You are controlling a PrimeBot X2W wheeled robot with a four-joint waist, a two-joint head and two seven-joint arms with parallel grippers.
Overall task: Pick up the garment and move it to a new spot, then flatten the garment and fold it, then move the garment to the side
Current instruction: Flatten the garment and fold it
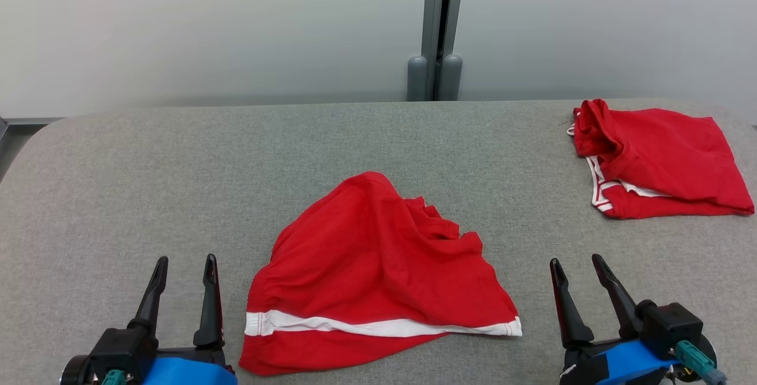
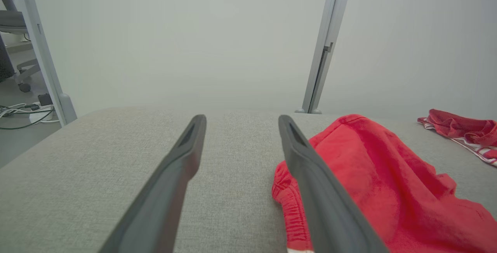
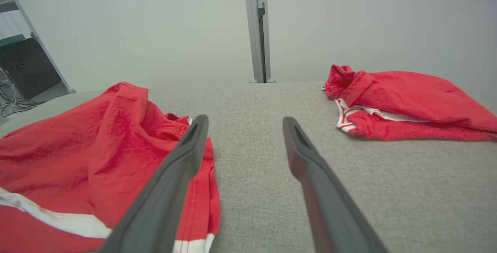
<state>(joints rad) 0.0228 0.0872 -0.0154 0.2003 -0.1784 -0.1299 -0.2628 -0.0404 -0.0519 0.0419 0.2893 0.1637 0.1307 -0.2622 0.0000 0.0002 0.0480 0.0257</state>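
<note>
The garment (image 1: 366,255) is red cloth with a white band running across it near its near hem. It lies loose and unfolded on the grey table (image 1: 118,166), close to the near edge and about midway along it. Its near part spreads fairly flat. Toward the far edge it narrows to a raised, rumpled peak, creased on its right side.

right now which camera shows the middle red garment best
The head view: the whole garment lies crumpled, its white stripe fully visible. The left wrist view crops it at the frame edge; the right wrist view shows one end with part of the stripe.
</note>
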